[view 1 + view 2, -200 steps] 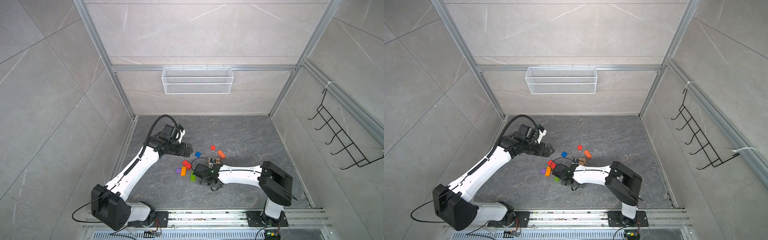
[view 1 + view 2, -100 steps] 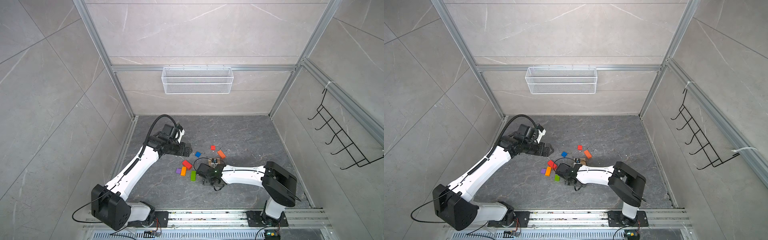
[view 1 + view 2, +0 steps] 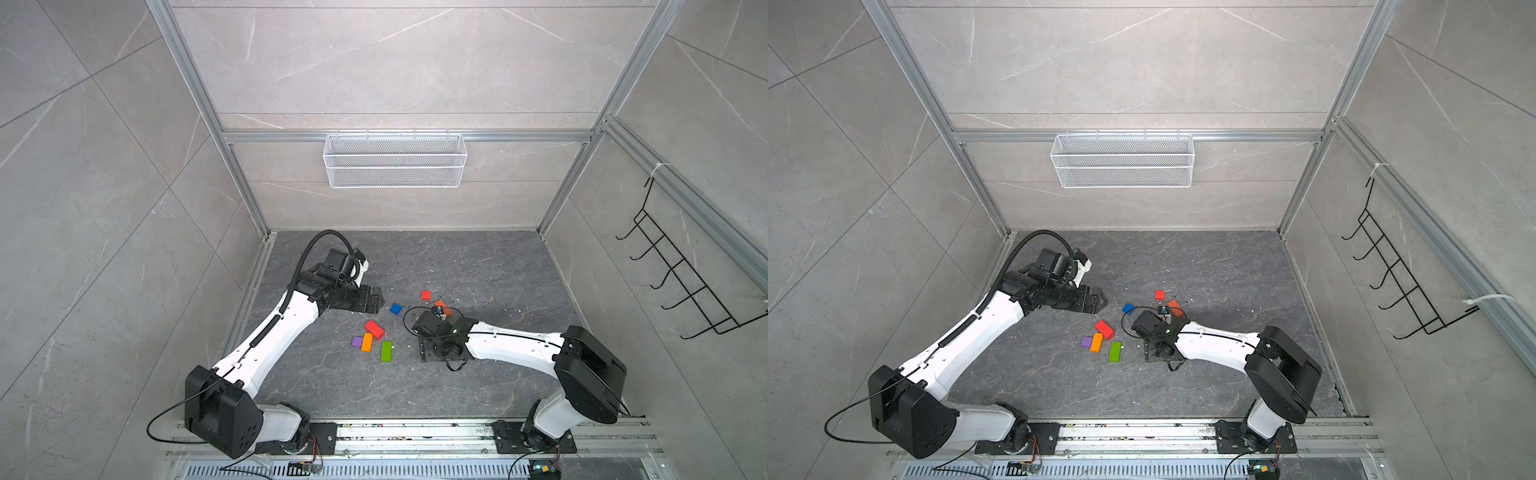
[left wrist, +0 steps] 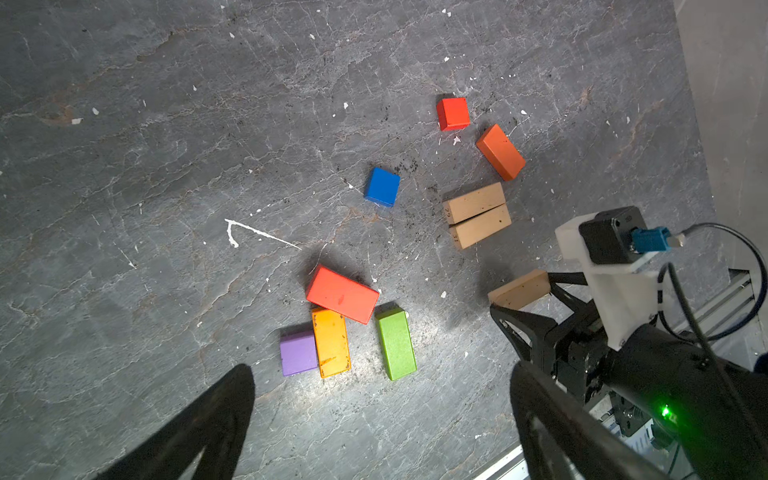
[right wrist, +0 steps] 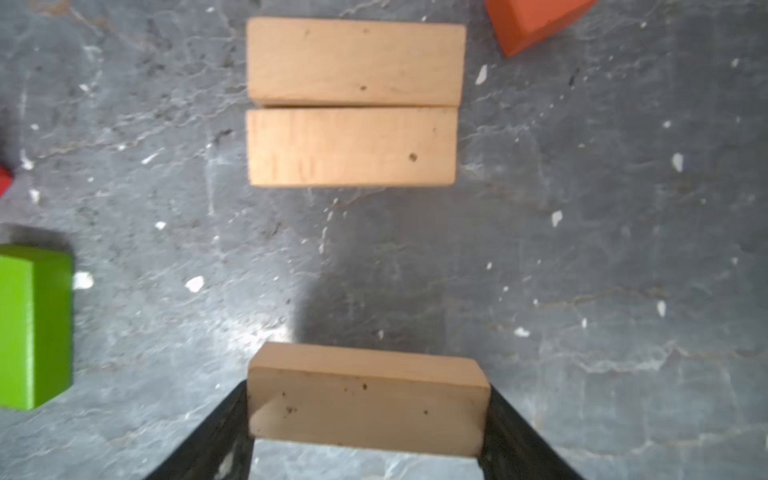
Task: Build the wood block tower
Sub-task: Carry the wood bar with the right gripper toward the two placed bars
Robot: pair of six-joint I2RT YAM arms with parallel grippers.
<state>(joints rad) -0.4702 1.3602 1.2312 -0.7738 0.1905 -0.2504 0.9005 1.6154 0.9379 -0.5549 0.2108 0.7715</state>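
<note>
Ten wood blocks (image 3: 386,351) lie on my desk (image 4: 166,166): seven bars and three cubes.
By kind I count: tan bar (image 4: 473,202), three; orange bar (image 4: 331,343), two; red bar (image 4: 342,294), one; green bar (image 4: 396,345), one; red cube (image 4: 452,113), blue cube (image 4: 382,187) and purple cube (image 4: 298,353), one each; wire basket (image 3: 395,166), one; hook rack (image 3: 690,274), one.

right wrist view — green bar (image 5: 35,324), orange bar (image 5: 532,20): cut by edges | red block (image 5: 4,180): sliver only
</note>
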